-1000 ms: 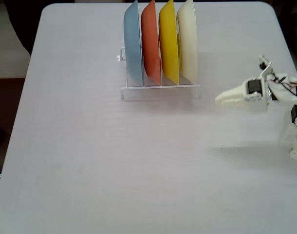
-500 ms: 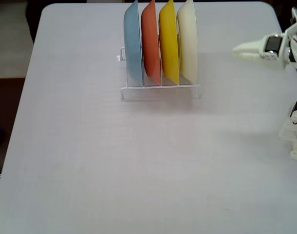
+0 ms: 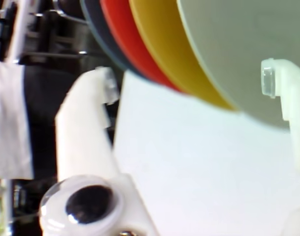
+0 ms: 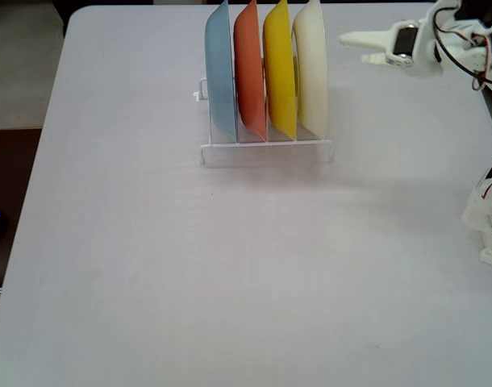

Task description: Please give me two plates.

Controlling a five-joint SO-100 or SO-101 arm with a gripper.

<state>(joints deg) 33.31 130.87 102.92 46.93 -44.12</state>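
Toward the far side of the pale matte table, a white wire dish rack stood holding four round, glossy plates on edge, side by side and upright. From left to right in the fixed view they ran: a light blue plate, an orange plate, the bright yellow plate and the cream-white plate. Each sat in its own slot, close to its neighbour, the cream-white one at the rack's right end.

Off to the right of the rack, near the table's far edge, the white plastic two-finger gripper hung above the surface, its tip pointing left toward the cream-white plate but apart from it. It held nothing.

From the wrist view the fingers stood wide apart: one white finger on the left and the other white finger at the right edge, with bare table between them. The cream-white plate filled the upper right there, its face looking greyish in shadow, and the right finger's clear pad overlapped its lower rim in the picture; whether they touched I could not tell. Behind it the yellow plate, the orange plate and a dark sliver of the blue plate fanned out to the left.
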